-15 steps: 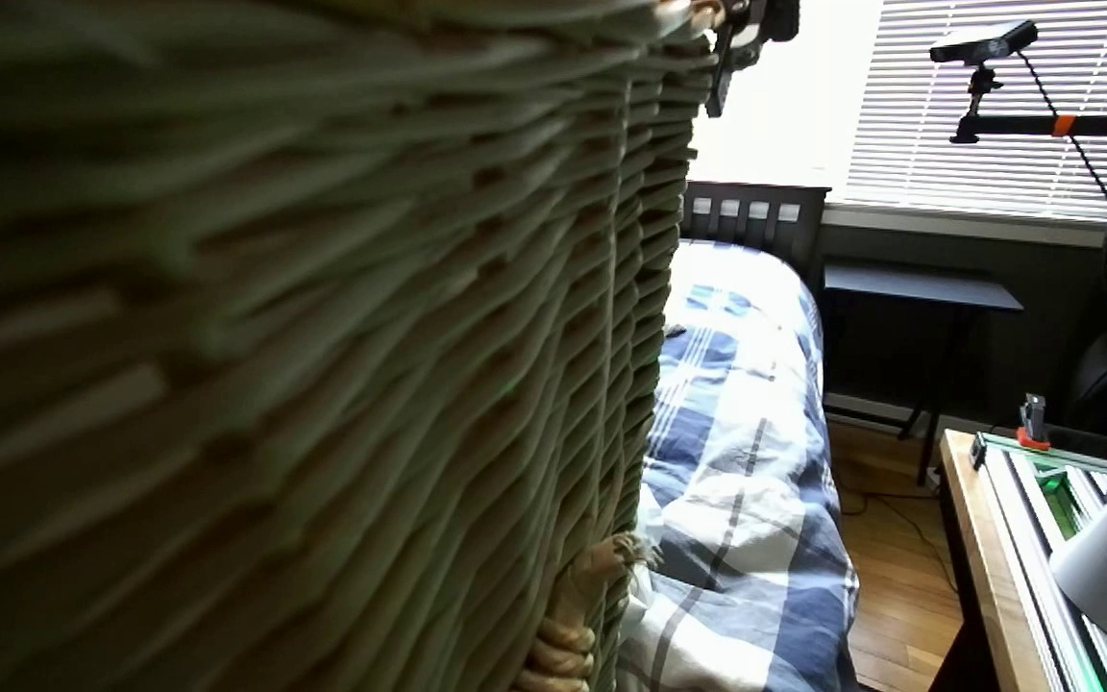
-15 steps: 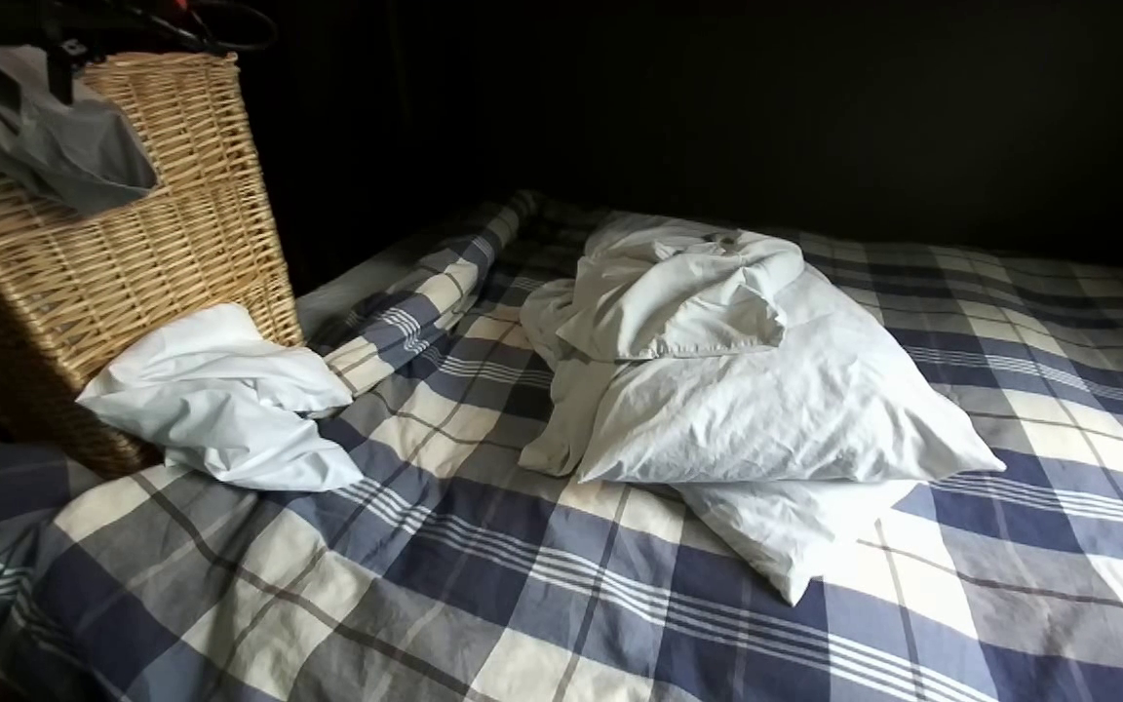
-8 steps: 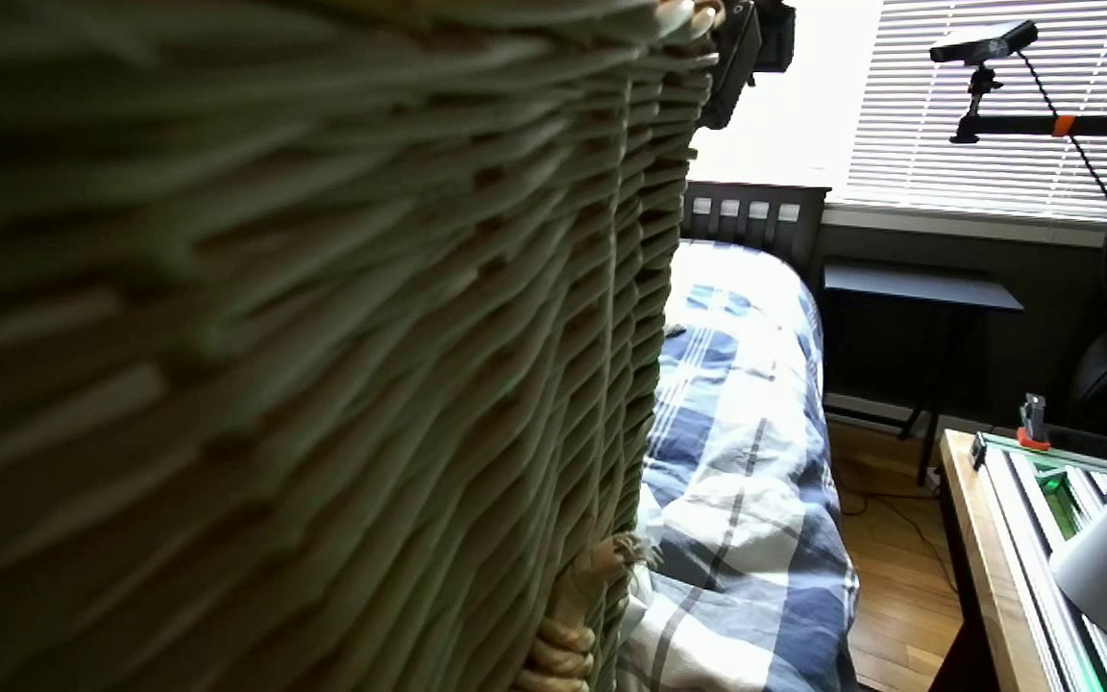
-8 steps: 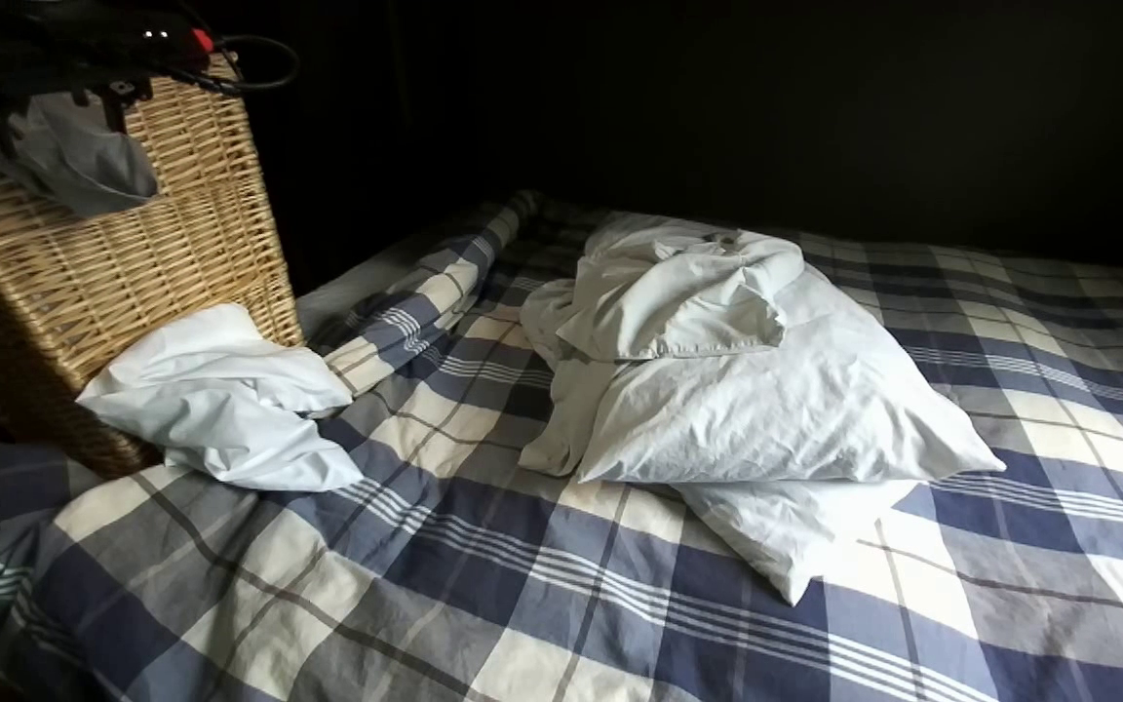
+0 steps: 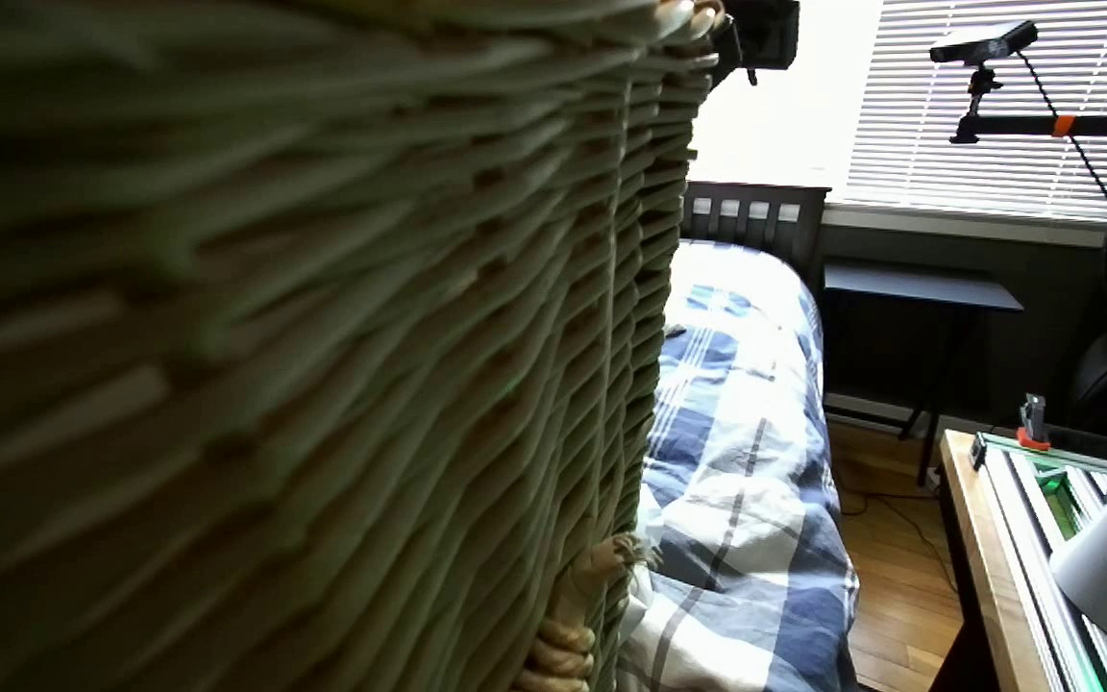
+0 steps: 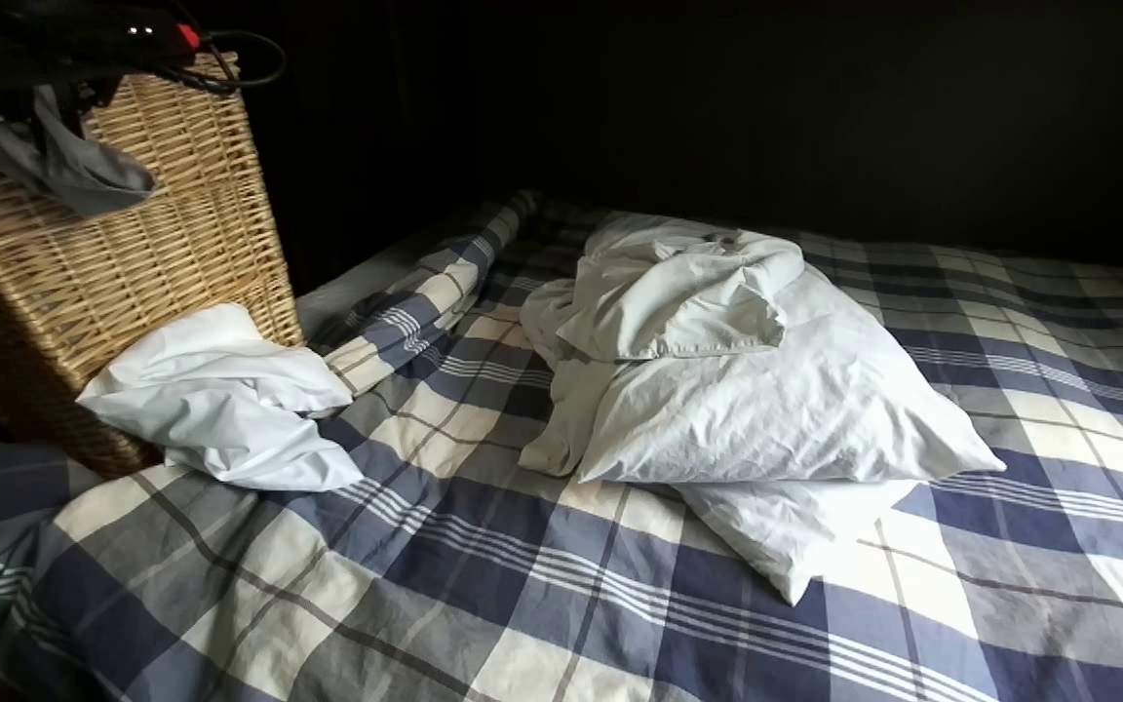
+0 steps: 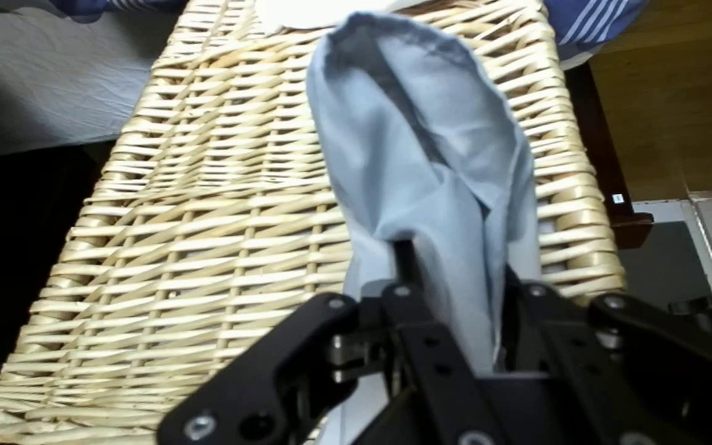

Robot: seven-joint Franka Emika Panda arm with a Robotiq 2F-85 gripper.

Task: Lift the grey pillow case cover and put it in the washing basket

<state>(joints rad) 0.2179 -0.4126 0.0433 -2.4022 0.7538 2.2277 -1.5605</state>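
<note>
The grey pillow case cover (image 7: 418, 161) lies draped over the pale woven side of the washing basket (image 7: 207, 296), its far end forming a loose open loop. Folds of it are bunched between the black fingers of my gripper (image 7: 455, 266), touching both of them. The fingertips themselves are buried in the cloth. In an exterior view the cover (image 6: 98, 175) hangs at the upper left of the wicker basket (image 6: 191, 234), with the dark gripper (image 6: 59, 117) over it. A close, dark wall of the basket (image 5: 371, 365) hides the cover in an exterior view.
A crumpled white cloth (image 6: 230, 400) rests against the basket's foot. White pillows (image 6: 786, 409) are piled on the plaid bedding (image 6: 484, 575). A workbench (image 5: 1005, 577) and a small dark table (image 5: 919, 284) stand beyond the bed.
The gripper came down onto the grey cover, then shifted slightly left and up in an exterior view. Its fingers have drawn together, gathering the cloth into folds. Basket and white pillows stayed put.
</note>
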